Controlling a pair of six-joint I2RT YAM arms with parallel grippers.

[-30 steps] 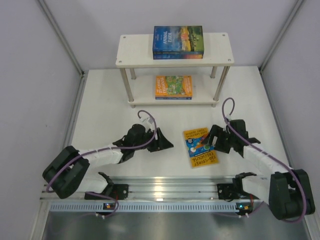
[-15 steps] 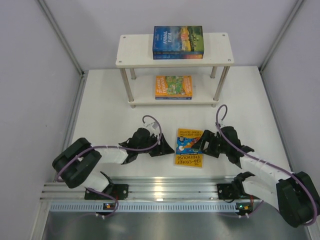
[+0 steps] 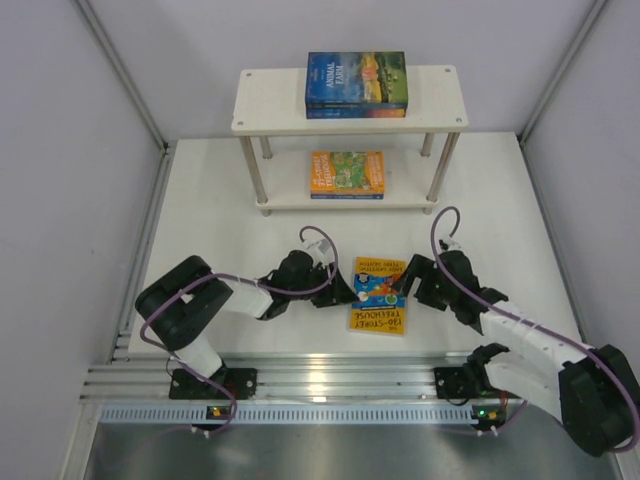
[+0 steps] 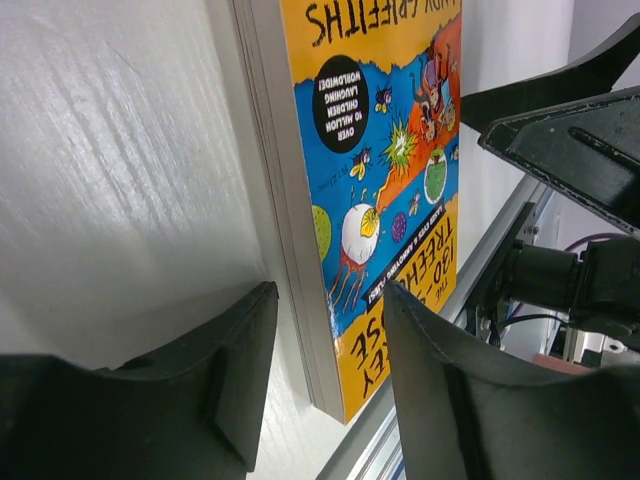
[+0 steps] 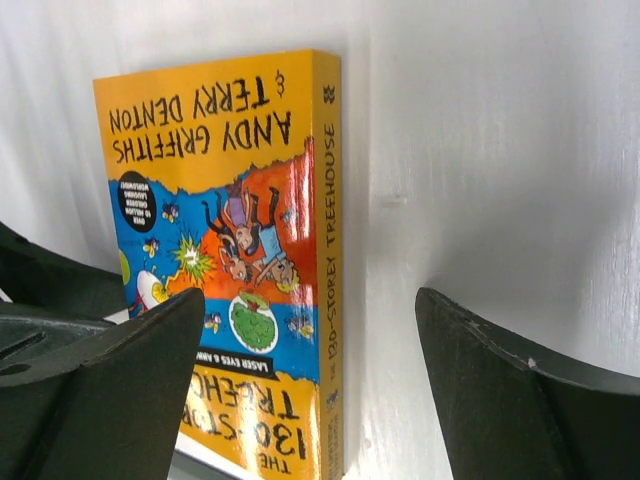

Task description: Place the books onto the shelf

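Most of the job looks done: a small stack topped by Animal Farm [image 3: 356,82] lies flat on the upper board of the shelf [image 3: 270,100], and an orange-and-green paperback [image 3: 347,172] lies on the lower board. As far as can be seen, one book is left, The 130-Storey Treehouse [image 3: 380,297]. It lies cover up on the table [image 3: 210,210], near the front rail and well apart from the shelf. The left gripper [image 3: 338,291] sits at its page edge, jaws apart, clamping nothing. The right gripper [image 3: 403,287], spread wide on the spine side, holds nothing either. What remains, I'd judge, is gripping this last book, lifting it and setting it on a board — the pickup is not yet made.
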